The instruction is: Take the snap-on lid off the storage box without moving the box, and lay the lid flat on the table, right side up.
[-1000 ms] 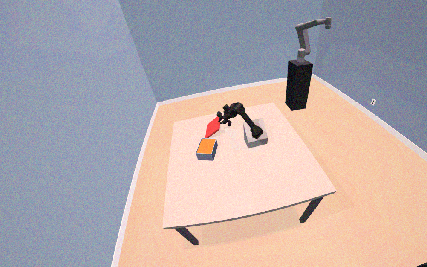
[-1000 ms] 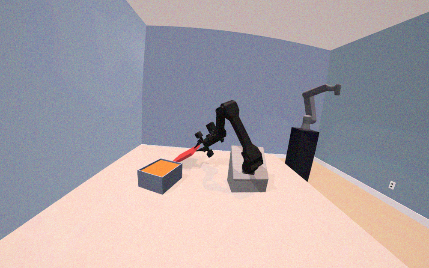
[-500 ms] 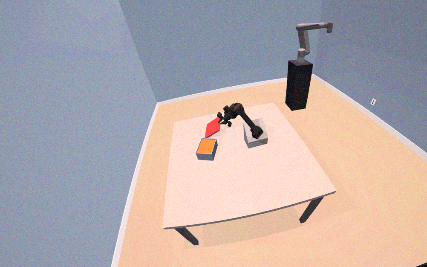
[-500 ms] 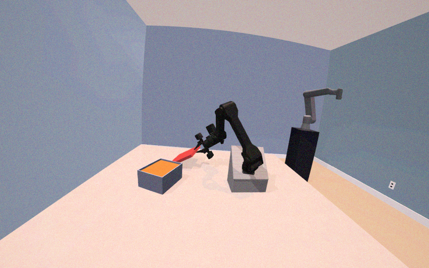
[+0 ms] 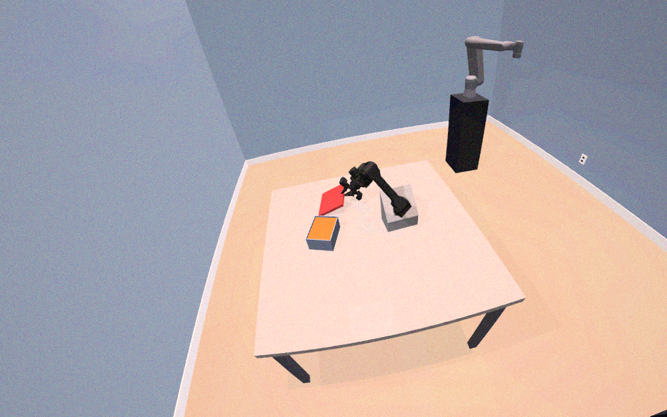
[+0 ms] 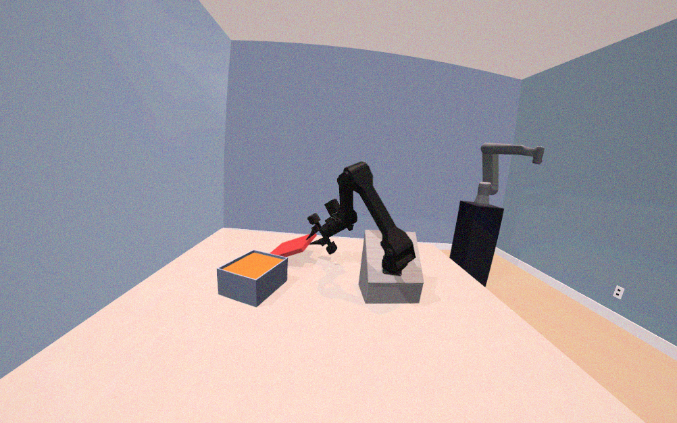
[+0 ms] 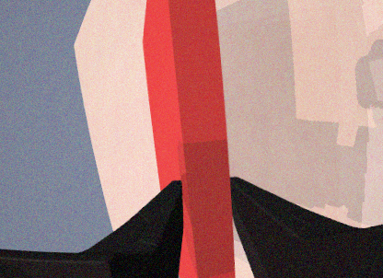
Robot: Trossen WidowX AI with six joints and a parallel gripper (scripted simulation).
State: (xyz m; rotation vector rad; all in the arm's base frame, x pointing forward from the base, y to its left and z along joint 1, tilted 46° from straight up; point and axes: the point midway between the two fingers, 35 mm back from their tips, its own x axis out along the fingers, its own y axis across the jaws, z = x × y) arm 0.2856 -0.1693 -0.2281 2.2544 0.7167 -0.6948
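The blue-grey storage box (image 5: 323,240) (image 6: 251,281) stands open on the table, its inside orange, with no lid on it. My gripper (image 5: 347,192) (image 6: 313,238) (image 7: 205,188) is shut on one edge of the flat red lid (image 5: 332,200) (image 6: 292,245) (image 7: 191,78). The lid is off the box, behind it, and slopes down from my fingers with its far end low by the table. In the wrist view the lid shows edge-on between the two dark fingers.
The arm's grey base block (image 5: 399,212) (image 6: 391,273) stands on the white table (image 5: 377,290) (image 6: 278,357) to the right of the box. A second grey arm on a black pedestal (image 5: 465,132) (image 6: 475,241) stands on the floor beyond the table.
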